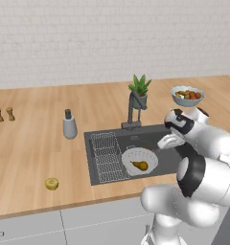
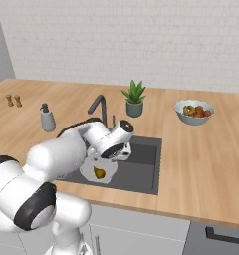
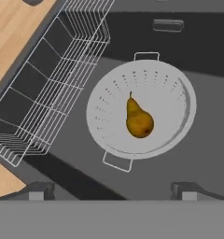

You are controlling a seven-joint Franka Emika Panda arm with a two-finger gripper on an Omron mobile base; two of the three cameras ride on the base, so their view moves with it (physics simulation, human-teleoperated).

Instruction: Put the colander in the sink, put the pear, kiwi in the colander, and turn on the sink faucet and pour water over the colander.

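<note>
The white colander (image 3: 166, 122) sits on the floor of the dark sink (image 3: 212, 149), right of the wire rack. The brownish pear (image 3: 138, 119) lies in its middle, also visible in the left base view as the pear (image 1: 141, 165) inside the colander (image 1: 136, 156). My gripper (image 3: 113, 192) hovers open above the colander, with nothing between its fingertips (image 3: 38, 190). The kiwi (image 1: 51, 183) rests on the wooden counter left of the sink (image 1: 157, 135), near the front edge. The faucet (image 1: 132, 113) stands behind the basin, and no water runs.
A wire rack (image 1: 106, 156) fills the sink's left part. A grey soap dispenser (image 1: 69, 125) stands left of the sink. Behind it are a potted plant (image 1: 139, 92), a fruit bowl (image 1: 187, 95) at the right and two small shakers (image 1: 4, 114) far left.
</note>
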